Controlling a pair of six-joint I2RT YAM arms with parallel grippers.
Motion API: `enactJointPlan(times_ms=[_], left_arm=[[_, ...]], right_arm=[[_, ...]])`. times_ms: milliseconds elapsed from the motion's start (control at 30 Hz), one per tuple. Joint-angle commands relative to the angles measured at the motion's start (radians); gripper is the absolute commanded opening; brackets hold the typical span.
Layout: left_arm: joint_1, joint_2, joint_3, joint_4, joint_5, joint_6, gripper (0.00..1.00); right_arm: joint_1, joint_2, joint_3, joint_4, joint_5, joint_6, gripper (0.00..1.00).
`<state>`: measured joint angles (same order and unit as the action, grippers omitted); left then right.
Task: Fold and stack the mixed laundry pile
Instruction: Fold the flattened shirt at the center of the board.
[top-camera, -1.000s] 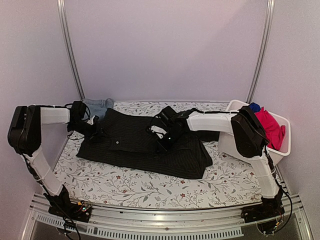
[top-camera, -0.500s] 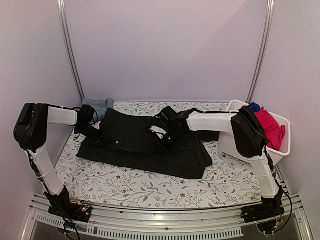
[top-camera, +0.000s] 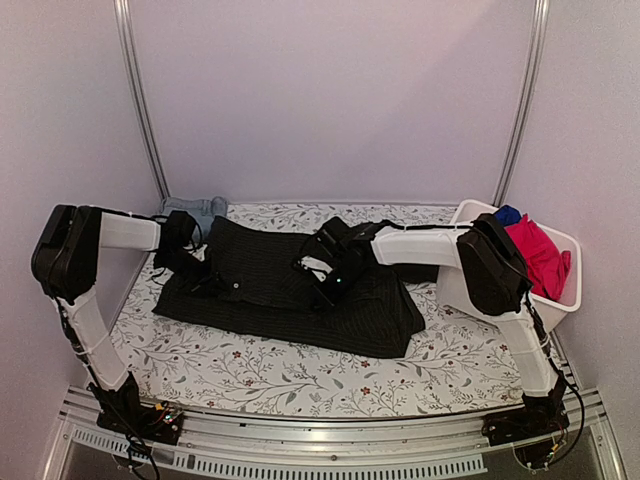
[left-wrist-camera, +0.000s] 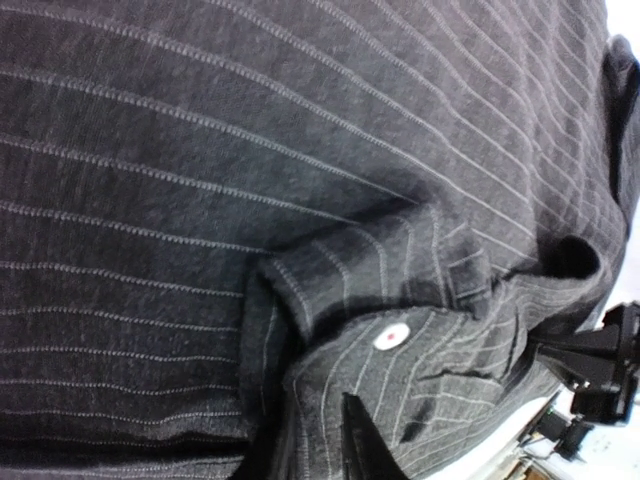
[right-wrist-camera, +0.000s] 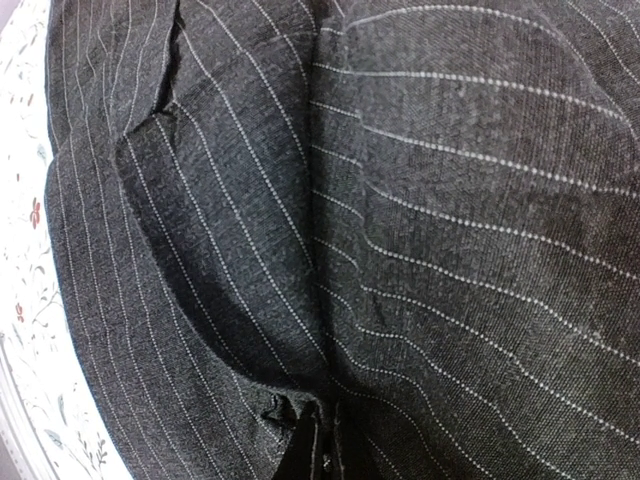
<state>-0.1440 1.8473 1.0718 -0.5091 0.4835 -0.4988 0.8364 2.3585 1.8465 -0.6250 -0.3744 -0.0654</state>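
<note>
Shirt in black pinstripe (top-camera: 290, 295), collared and buttoned, lies spread flat across the middle of a table under a floral-patterned table cover (top-camera: 300, 375). Two robot arms reach in from the near edge.

The left end effector (top-camera: 197, 278) rests on the shirt's left edge. In the left wrist view the cloth is bunched into a raised fold just beside a small white button (left-wrist-camera: 391, 338). Two dark fingers point up from the bottom of the frame against that fold. Whether this end effector is grasping the cloth or released cannot be told.

The right end effector (top-camera: 322, 290) sits on the shirt near its middle. In the right wrist view its fingers (right-wrist-camera: 305, 450) are clenched together at the bottom of the frame, pressed to the fabric, with a small pucker of cloth just beside the tips. Whether any cloth is pinched between them cannot be told. The floral cover shows along the left edge of that view.

A light blue denim piece (top-camera: 198, 211) lies at the back left corner of the table, just behind the shirt. A white plastic bin (top-camera: 450, 288) stands at the right edge, tilted, partly hidden by the right arm. Inside it sit a bright red-pink cloth (top-camera: 540, 255) and, behind that, a royal blue cloth (top-camera: 509, 214).
</note>
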Motion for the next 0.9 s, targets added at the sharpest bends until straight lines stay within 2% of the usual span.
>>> enactJointPlan(times_ms=[0, 67, 167, 400, 500, 733, 867], left_arm=[[-0.009, -0.037, 0.047, -0.015, 0.007, 0.006, 0.09], [-0.009, -0.045, 0.068, -0.037, 0.004, 0.017, 0.00], [-0.009, -0.062, 0.092, -0.069, -0.006, 0.030, 0.00], [-0.007, -0.116, 0.142, -0.188, -0.088, 0.066, 0.00], [-0.006, -0.141, 0.159, -0.249, -0.132, 0.089, 0.00], [0.055, -0.201, 0.140, -0.330, -0.265, 0.132, 0.00], [0.082, -0.198, 0.131, -0.342, -0.361, 0.172, 0.00]], right_arm=[[0.000, 0.006, 0.018, -0.015, -0.001, -0.003, 0.06], [0.000, -0.002, 0.019, -0.009, 0.001, -0.005, 0.09], [0.000, -0.016, 0.028, -0.010, 0.005, -0.005, 0.18], [-0.014, -0.107, 0.020, -0.009, 0.009, 0.005, 0.52], [-0.021, -0.169, -0.007, -0.006, 0.005, 0.009, 0.61], [-0.038, -0.299, -0.106, 0.007, 0.008, 0.015, 0.72], [-0.050, -0.333, -0.187, 0.008, 0.017, 0.018, 0.72]])
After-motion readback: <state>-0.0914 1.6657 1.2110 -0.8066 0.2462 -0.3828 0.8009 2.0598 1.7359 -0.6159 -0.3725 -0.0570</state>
